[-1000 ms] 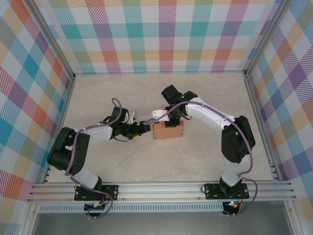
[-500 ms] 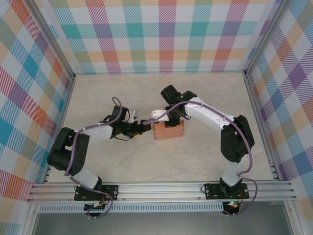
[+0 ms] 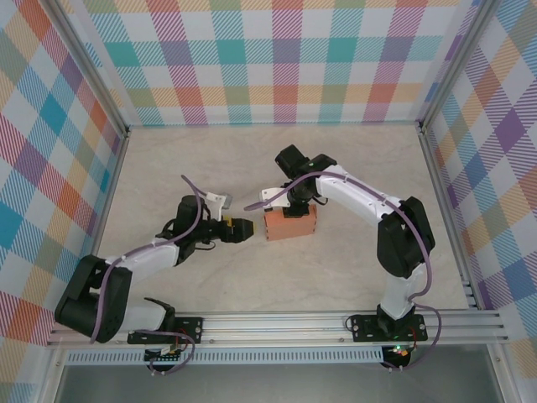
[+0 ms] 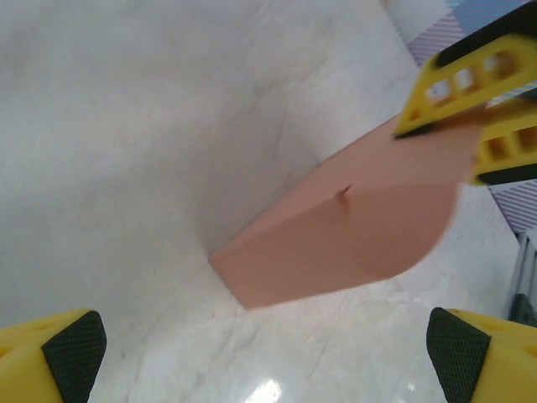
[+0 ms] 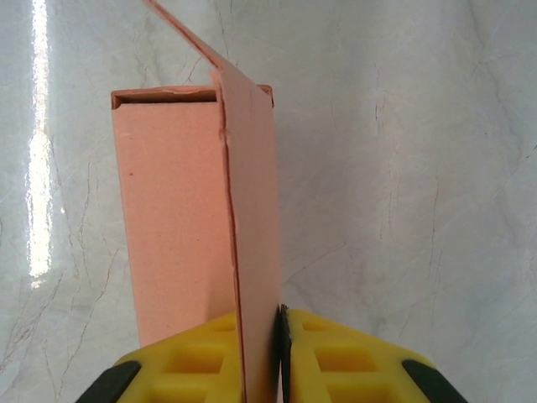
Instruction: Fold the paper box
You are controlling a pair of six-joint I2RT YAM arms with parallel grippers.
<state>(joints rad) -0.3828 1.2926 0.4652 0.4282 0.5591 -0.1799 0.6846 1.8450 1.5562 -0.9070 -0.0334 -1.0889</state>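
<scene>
Standing near the middle of the pale marbled worktop, between the two arms: the paper box, looking like a small salmon-orange carton of plain matte cardboard with crisp folded edges. Seen from the right wrist, presenting a long flat panel with a narrow open slot along its far end, a thin wall rising on edge beside it and one flap slanting away past the far corner. Seen from the left wrist, showing a side face resting on the worktop, with a rounded flap edge and a small nick at the fold line.

Pinching that thin upright wall from above with the right gripper, jaws pressing together on the cardboard. Hovering just beside the box's left face with the left gripper, not touching it, jaws spreading wide apart, the two yellow fingers sitting at the bottom corners of the left wrist view.

Compared with a second ago: raising the left gripper beside the box's left side and widening its jaws; swinging the left arm's elbow lower and further left, toward the near edge. Keeping the box in the same spot, and keeping the right gripper clamped on the same upper edge
</scene>
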